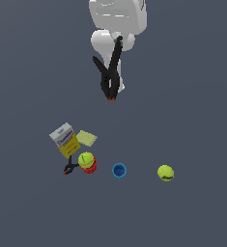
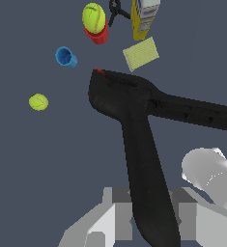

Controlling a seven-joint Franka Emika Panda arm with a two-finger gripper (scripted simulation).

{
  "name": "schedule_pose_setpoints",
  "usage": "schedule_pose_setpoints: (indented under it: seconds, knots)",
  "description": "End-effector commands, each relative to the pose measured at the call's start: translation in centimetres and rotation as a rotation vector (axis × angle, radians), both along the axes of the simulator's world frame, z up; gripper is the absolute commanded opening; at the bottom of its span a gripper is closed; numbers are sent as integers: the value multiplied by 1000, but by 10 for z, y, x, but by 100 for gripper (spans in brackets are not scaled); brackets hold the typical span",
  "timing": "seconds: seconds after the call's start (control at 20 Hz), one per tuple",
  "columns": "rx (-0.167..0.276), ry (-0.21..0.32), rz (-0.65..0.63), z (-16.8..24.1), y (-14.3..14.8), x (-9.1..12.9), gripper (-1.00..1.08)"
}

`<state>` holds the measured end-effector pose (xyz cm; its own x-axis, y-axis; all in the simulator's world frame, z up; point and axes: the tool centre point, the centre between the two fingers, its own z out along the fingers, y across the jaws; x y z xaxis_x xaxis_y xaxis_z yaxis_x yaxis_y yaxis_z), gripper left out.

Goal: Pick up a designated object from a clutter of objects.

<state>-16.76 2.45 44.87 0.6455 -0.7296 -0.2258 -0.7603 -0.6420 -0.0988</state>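
The large black spring clamp (image 1: 110, 75) hangs high above the floor under the white arm, handles splayed upward, orange-red tip (image 1: 112, 99) pointing down. In the wrist view the clamp (image 2: 134, 116) fills the middle, one handle running down between my gripper's fingers (image 2: 148, 217), which are shut on it. The rest of the clutter lies far below: a yellow and grey-blue box (image 1: 65, 140), a pale yellow pad (image 1: 86, 138), a tennis ball (image 1: 86, 159) resting on a red cup (image 1: 90, 167), a small black clamp (image 1: 69, 169), a blue cup (image 1: 119, 170) and a second tennis ball (image 1: 165, 172).
The floor is a plain dark grey surface (image 1: 192, 120). The clutter groups toward the exterior view's lower left, with the second ball apart at the right. The white arm links (image 1: 116, 24) stand at the top centre.
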Motion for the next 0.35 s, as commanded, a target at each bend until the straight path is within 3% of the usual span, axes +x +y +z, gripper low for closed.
schedule_pose_setpoints:
  seconds: [0.0,0.3]
  knots:
    - [0,-2,0,9,-3,1,-100]
    - [1,-2,2,15,-5,3,-100]
